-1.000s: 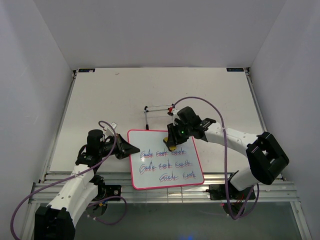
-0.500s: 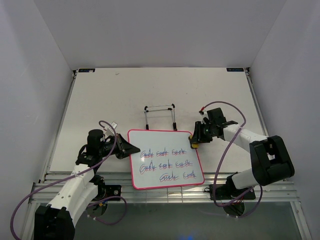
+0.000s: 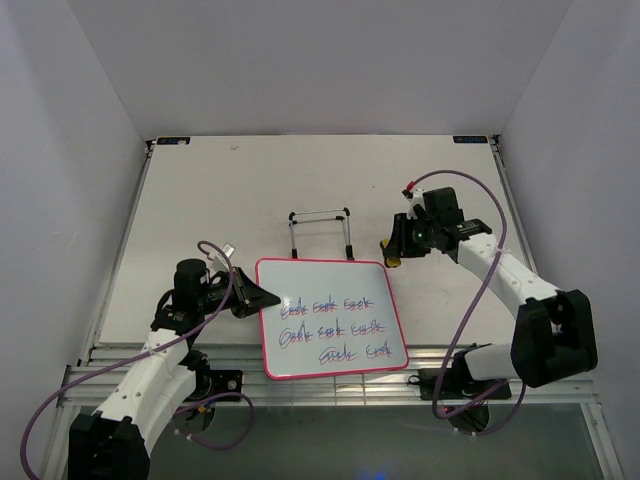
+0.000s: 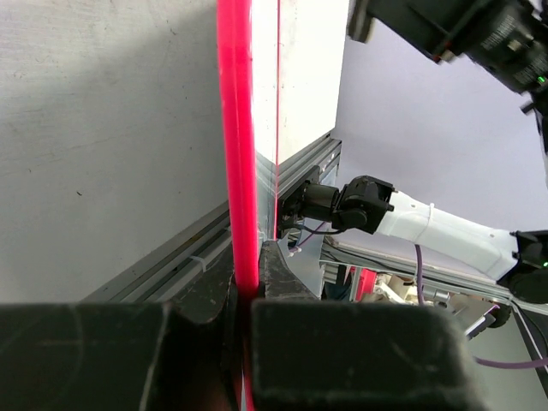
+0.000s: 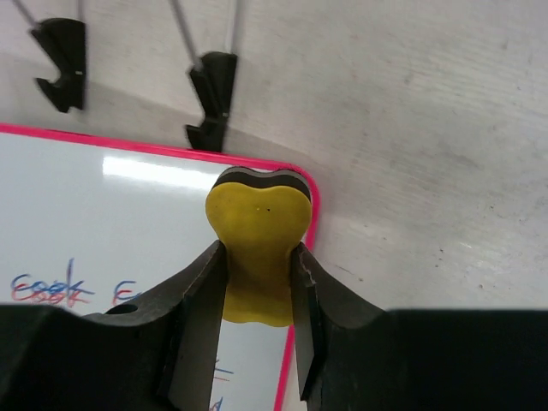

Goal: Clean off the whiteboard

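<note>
The whiteboard is held up near the table's front edge, pink-red framed, with three rows of blue-red scribbles; its top band is blank. My left gripper is shut on the board's left edge; the left wrist view shows the pink frame pinched between the jaws. My right gripper is shut on the yellow eraser and holds it above the board's top right corner, off the writing. The eraser also shows in the top view.
A silver wire stand sits just behind the board's top edge; its feet show in the right wrist view. The table's front rail runs below the board. White walls enclose the table.
My right gripper, with the eraser, has moved from the board's top middle rightward and back to above its top right corner. The left gripper and the board have not moved.
</note>
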Motion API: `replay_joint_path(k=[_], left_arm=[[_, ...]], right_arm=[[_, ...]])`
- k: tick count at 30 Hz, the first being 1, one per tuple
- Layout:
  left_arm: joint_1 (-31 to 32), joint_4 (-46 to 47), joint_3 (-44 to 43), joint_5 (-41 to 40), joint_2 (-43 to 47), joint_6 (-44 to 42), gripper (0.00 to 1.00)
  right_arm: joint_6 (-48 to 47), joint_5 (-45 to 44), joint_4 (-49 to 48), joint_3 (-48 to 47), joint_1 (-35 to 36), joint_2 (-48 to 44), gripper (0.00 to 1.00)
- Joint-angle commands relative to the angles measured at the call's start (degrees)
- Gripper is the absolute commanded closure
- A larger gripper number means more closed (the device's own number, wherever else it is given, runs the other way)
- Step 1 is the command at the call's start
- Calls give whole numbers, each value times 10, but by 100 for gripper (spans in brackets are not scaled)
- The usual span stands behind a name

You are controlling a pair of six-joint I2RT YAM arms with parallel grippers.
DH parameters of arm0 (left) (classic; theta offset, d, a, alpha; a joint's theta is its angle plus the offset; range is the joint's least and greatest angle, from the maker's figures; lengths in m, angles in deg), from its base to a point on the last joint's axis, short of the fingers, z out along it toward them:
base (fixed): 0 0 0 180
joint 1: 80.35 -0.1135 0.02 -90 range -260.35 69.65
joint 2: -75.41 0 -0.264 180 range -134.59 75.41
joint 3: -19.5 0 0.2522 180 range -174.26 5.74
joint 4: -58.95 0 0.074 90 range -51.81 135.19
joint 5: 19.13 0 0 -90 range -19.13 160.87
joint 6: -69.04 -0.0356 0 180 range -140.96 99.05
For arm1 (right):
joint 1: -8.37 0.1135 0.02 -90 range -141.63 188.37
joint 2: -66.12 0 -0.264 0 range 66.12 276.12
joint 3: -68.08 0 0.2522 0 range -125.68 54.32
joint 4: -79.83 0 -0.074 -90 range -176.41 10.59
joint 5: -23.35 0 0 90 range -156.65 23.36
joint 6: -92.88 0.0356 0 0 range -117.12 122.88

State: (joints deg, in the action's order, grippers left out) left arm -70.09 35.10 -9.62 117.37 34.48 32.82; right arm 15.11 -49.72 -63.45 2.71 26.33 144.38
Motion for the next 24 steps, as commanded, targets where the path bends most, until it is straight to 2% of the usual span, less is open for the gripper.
replay_joint_path(k=[1,3,6,7,13,19,24], left_arm=[[1,10,-4,-47,6,-46,100],[1,15,-3,-46,5,-42,100],[1,14,-6,-50,6,-36,100],[0,15,-7,-51,7,-34,100],[1,15,-10,-55,2,-28,100],[1,16,-9,-51,-4,-29,100],[1,16,-11,-48,-1,-26,100]], right_arm=[[-5,20,25,-20,52,-56,73],[9,15,12,-13,88,-72,73],[42,-29,-5,-11,188,-98,73],[49,-43,-7,-15,244,-101,73],[91,-143,1,-81,434,-57,73],[83,-207,32,-162,549,20,73],[64,-204,45,-217,581,79,73]])
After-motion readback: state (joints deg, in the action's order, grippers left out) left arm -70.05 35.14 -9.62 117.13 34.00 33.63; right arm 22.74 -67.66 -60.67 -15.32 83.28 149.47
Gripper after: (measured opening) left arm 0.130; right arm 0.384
